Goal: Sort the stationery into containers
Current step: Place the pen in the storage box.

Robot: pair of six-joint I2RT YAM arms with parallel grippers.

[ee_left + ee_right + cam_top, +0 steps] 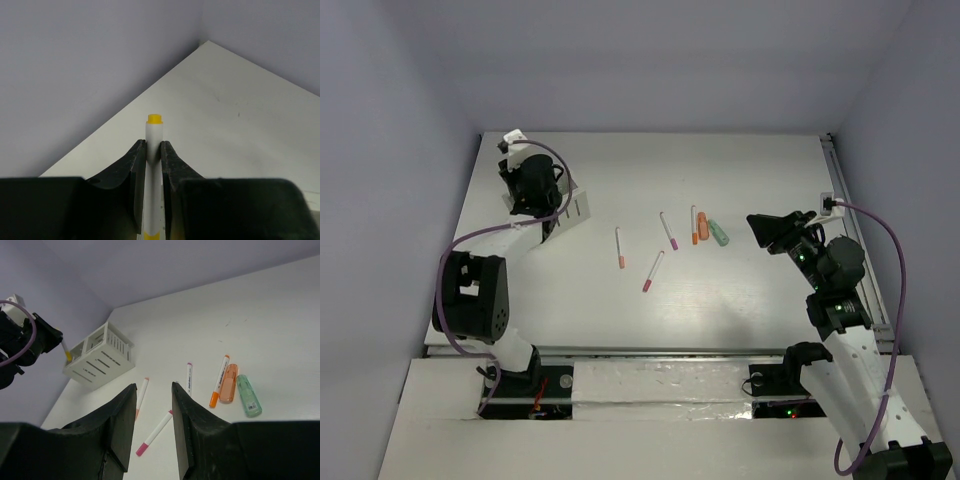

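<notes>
Print on the loose pens point(189, 379) is too small to read. The left jaws, smooth, black and curved, clamp a thin white pen point(154, 132) with yellow ends. Its lower tip sits at the rim of the ribbed, slotted white organiser box point(100, 360) in the counter's point(740, 170) far-left corner. The right jaws stand parted, holding nothing, near a stubby orange marker point(229, 383) and a mint-green one point(248, 395).

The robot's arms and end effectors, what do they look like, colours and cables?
The left arm and right arm are black with white lower links; a purple cable loops along each. The left end effector and right end effector each have two curved black fingers.
</notes>
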